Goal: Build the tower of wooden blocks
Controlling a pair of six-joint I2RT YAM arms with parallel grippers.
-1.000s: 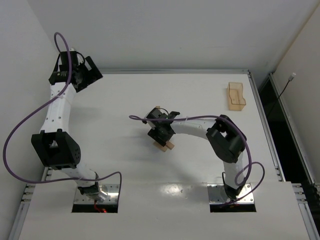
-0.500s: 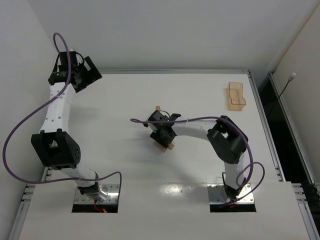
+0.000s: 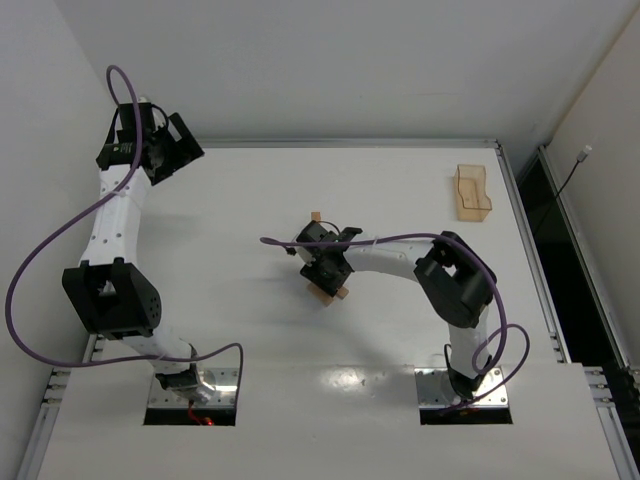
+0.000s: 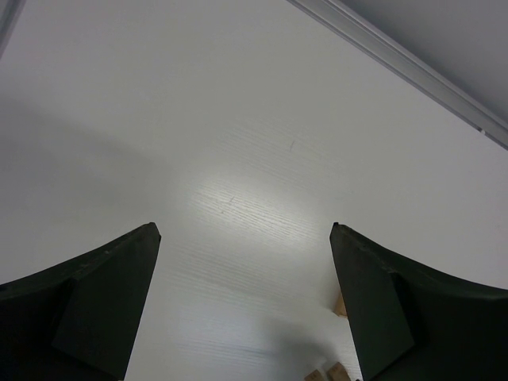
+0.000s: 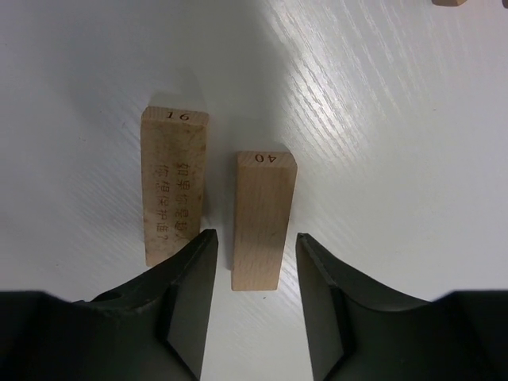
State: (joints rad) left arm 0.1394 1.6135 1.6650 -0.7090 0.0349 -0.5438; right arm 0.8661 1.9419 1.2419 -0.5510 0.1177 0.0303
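Two tan wood blocks lie flat side by side on the white table, one printed "16" (image 5: 175,186) and one printed "40" (image 5: 264,218). In the top view they (image 3: 331,293) show just under my right gripper (image 3: 325,262). My right gripper (image 5: 255,238) is open, its fingers (image 5: 190,294) astride the near end of the "40" block without gripping it. A third block (image 3: 315,216) lies just beyond, also at the top edge of the right wrist view (image 5: 451,2). No stacked tower shows. My left gripper (image 3: 165,145) is open and empty at the far left corner (image 4: 244,230).
A translucent orange tray (image 3: 472,192) stands at the far right of the table. Block ends (image 4: 340,304) show at the lower right of the left wrist view. A metal rail (image 3: 350,143) runs along the table's far edge.
My right gripper has shifted slightly down and right over the two blocks and now hides more of them in the top view. The left arm has not moved.
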